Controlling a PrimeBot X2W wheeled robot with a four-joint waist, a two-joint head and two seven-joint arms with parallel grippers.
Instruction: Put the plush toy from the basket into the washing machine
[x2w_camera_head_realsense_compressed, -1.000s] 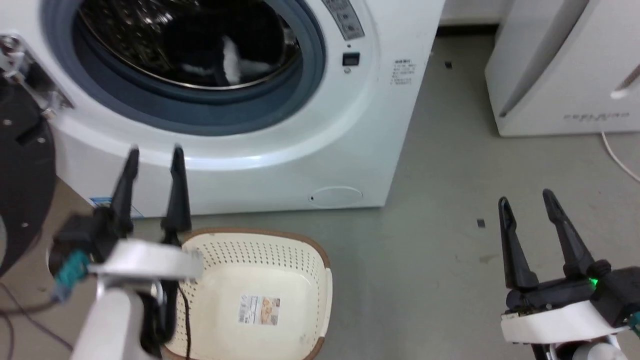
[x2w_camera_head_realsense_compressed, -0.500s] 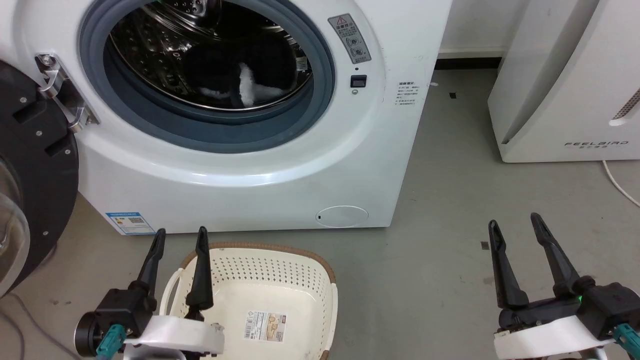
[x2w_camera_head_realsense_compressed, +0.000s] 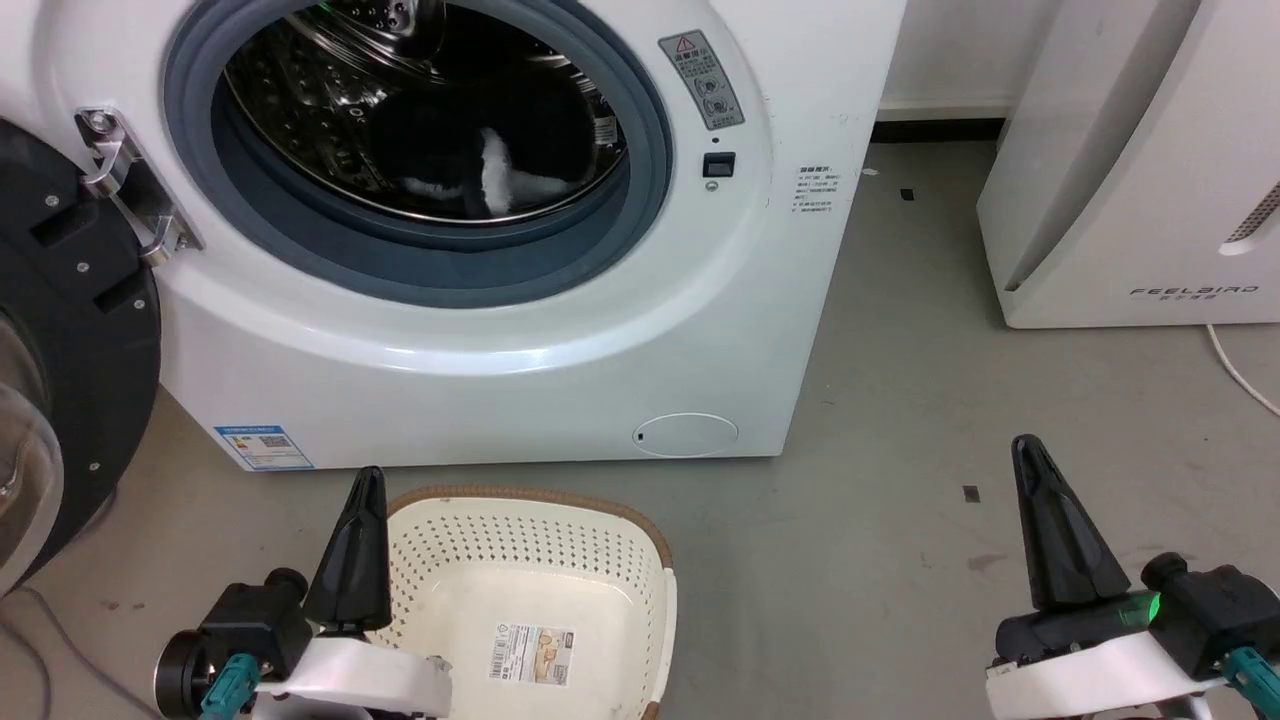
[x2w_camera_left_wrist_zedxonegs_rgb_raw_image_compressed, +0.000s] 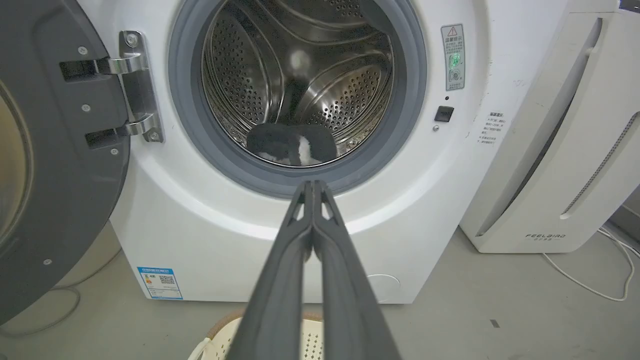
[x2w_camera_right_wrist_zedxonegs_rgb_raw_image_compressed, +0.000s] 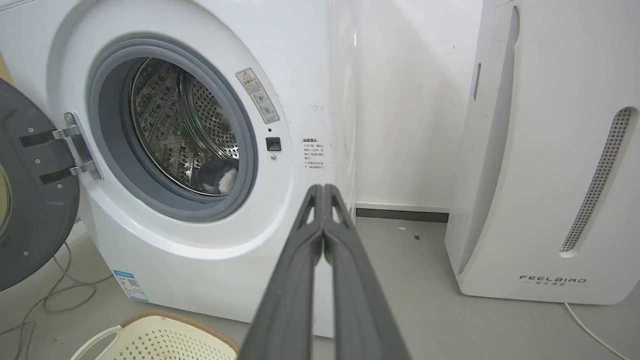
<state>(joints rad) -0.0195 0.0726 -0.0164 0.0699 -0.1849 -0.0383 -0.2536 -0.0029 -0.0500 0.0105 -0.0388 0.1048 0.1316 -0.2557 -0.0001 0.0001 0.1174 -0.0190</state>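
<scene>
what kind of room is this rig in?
Probably a laundry corner, maybe a lab mock-up: a front-loading washing machine, a perforated basket on the grey floor, and a white FEELBIRD appliance beside the washer.

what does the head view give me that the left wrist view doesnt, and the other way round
Head view: the inside bottom of the basket with its label sticker and nothing else in it, and the right gripper, jaws shut.
Left wrist view: the back wall and ribs of the drum, seen straight on.
Both: the washing machine with its door swung open, the plush toy lying in the drum, the left gripper, jaws shut, and the FEELBIRD appliance.
</scene>
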